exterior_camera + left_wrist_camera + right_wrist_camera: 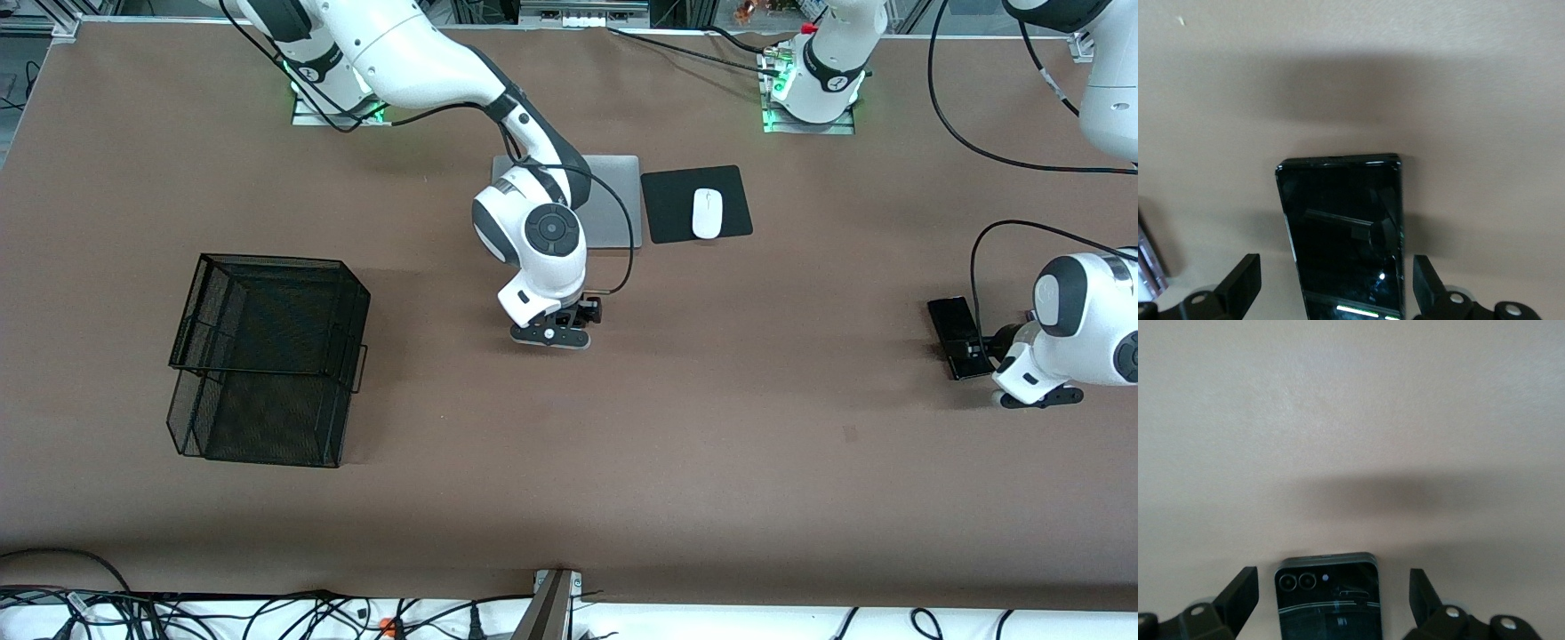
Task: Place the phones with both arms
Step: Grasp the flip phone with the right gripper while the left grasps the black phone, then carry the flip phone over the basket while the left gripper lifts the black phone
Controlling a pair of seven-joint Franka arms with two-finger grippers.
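left gripper [1331, 293] open astride long black phone [958, 336] at left arm's table end | right gripper [1331, 607] open astride squarish black phone [1328, 597] mid-table, before laptop [613, 200] | risk — thin slabs flat on table, fingers may skid over edges

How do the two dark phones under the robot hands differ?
The phone with two camera lenses looks short and shows its lens side; the long black phone is slim and shows plain dark glass. The first lies mid-table below the right hand, the second toward the left arm's end below the left hand. Both lie flat between open fingers.
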